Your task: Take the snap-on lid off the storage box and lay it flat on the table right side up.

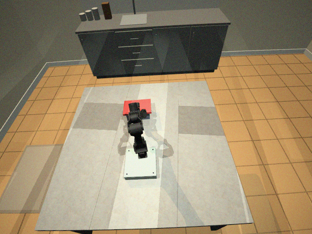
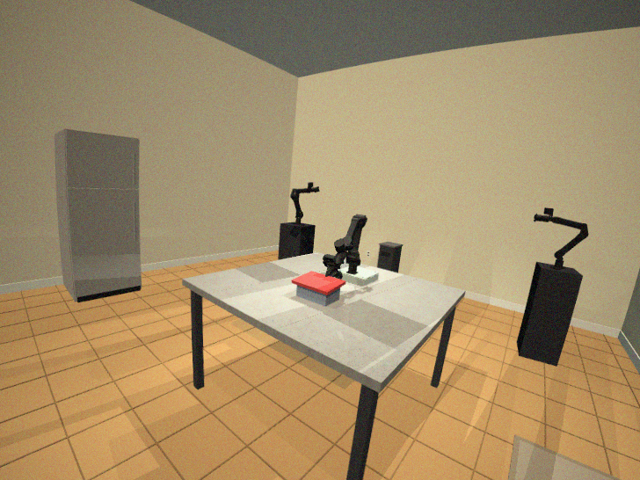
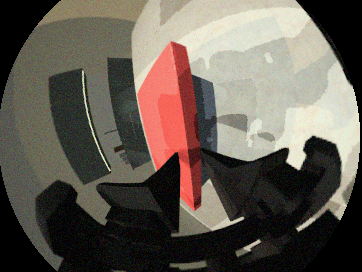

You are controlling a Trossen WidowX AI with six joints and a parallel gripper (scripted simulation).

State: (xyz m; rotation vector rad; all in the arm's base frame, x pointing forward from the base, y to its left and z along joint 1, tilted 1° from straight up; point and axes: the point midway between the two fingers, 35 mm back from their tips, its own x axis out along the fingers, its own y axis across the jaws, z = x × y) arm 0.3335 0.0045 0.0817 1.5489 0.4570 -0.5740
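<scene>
The red lid (image 1: 145, 103) (image 2: 316, 281) (image 3: 160, 95) lies over the top of the blue-grey storage box (image 2: 316, 295) (image 3: 207, 105) on the table. It looks level or nearly so, right side up. I cannot tell whether a small gap stands between its rim and the box. My gripper (image 3: 189, 153) is shut on the lid's edge on the arm's side, one finger over the top face and one below the rim. In the top view the arm covers part of the lid and most of the box.
My arm stands on a pale base plate (image 1: 141, 167) (image 2: 367, 277) on the grey table (image 1: 201, 161) (image 2: 268, 309), on the gripper's side of the box. A counter (image 1: 176, 19) stands beyond the table's far edge. Two other arms stand on black pedestals (image 2: 548, 309) (image 2: 295, 240) away from the table.
</scene>
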